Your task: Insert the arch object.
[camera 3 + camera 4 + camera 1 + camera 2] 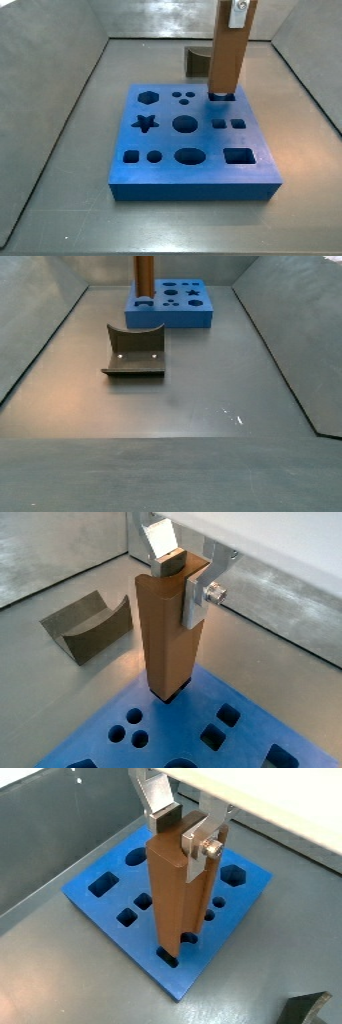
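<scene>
The arch object (168, 637) is a tall brown wooden bar standing upright. Its lower end is just above a hole near the corner of the blue board (160, 730). My gripper (183, 575) is shut on the bar's top end, one silver finger (195, 597) on its side and the other at its notched top. Both also show in a wrist view, the bar (178, 898) and the gripper (182, 830), over the board (118, 896). In a side view the bar (227, 55) stands at the board's (187, 155) far right holes, with the gripper (239, 8) at the frame's top.
A squat dark grey block with a curved notch (134, 351) lies on the grey floor apart from the board (174, 308); it also shows in a wrist view (87, 624). The board has several other shaped holes. Grey walls enclose the floor.
</scene>
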Robot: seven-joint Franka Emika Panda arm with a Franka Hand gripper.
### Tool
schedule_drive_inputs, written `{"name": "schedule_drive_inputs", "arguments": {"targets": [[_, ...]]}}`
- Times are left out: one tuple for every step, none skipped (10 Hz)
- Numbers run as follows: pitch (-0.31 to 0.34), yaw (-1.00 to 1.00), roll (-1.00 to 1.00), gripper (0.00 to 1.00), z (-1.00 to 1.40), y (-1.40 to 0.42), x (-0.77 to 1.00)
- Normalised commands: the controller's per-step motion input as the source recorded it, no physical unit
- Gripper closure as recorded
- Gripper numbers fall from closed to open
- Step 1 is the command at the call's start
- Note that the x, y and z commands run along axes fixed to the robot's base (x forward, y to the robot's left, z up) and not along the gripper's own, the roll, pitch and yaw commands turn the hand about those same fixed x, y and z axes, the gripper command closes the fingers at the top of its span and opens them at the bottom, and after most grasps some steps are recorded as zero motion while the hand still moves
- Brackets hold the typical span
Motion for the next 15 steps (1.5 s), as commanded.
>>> {"name": "schedule_drive_inputs", "arguments": {"targets": [[0.084, 0.06, 0.05, 1.0, -0.24, 0.0, 0.14], [0.076, 0.05, 0.04, 1.0, -0.16, 0.02, 0.09], [0.059, 0.04, 0.02, 1.0, -0.16, 0.0, 0.08], [0.054, 0.03, 0.02, 1.0, -0.18, 0.02, 0.06], [0.056, 0.0, 0.02, 1.0, -0.19, 0.05, 0.05], [0.057, 0.0, 0.0, 1.0, -0.21, 0.04, 0.09], [0.059, 0.0, 0.0, 1.0, -0.23, 0.03, 0.19], [0.069, 0.0, 0.0, 1.0, -0.23, 0.0, 0.28], [0.036, -0.03, -0.03, 1.0, -0.18, 0.0, 0.22], [0.0, -0.05, -0.06, 1.0, -0.15, 0.0, 0.12], [0.0, -0.04, -0.08, 1.0, -0.17, 0.0, 0.1], [0.007, -0.02, -0.03, 1.0, -0.23, 0.0, 0.0], [0.026, 0.0, 0.0, 1.0, -0.23, 0.04, 0.0], [0.026, 0.0, 0.0, 1.0, -0.23, 0.09, 0.0], [0.019, -0.03, 0.0, 1.0, -0.26, 0.11, 0.0]]}}
